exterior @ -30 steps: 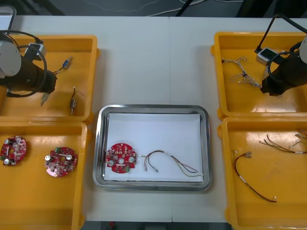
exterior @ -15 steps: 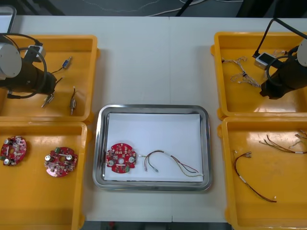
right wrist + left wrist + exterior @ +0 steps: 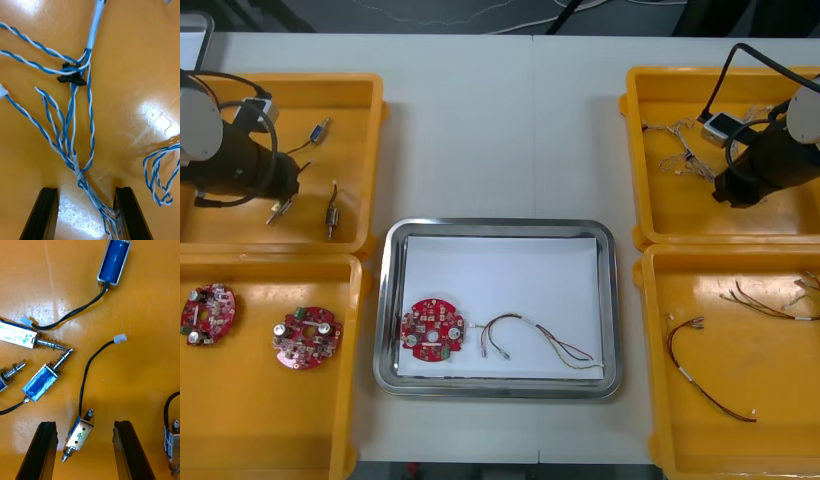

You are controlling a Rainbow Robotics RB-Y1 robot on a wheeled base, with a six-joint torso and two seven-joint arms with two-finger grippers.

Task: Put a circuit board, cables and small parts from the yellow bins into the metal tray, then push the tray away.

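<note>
1. The left gripper (image 3: pixel 84 452) hangs low in the far left bin (image 3: pixel 350 90), its fingers (image 3: pixel 39 450) spread and gripping nothing. A small part (image 3: pixel 80 435) lies between them, nearer one finger, so closing would likely catch it
2. That part is a boxy body of bright metal with a thin plunger at one end. A black lead runs away past the fingertips to a white plug (image 3: pixel 120 338). It looks hard and slick, and may skid on the glossy bin floor. Similar parts, some wrapped in blue and carrying springs, lie outside the fingers
3. The right gripper (image 3: pixel 85 215) sits low in the far right bin (image 3: pixel 680 225), fingers (image 3: pixel 43 213) likewise apart and empty. They straddle the twisted cable (image 3: pixel 80 174) where its blue and white strands are taped into one stem. I judge this the soundest place to pinch, since beyond the fingertips the strands fan out loosely
4. The cable is thin and limp, gathered farther off by a black clip (image 3: pixel 71 75). When lifted it should trail, and could drag the second bundle (image 3: pixel 161 176) lying outside one finger
5. The tray (image 3: pixel 390 300), with a shiny rim and white inside, holds a round red board (image 3: pixel 432 328) and a tray cable (image 3: pixel 540 340). No small part is in it yet, so the push must wait
</note>
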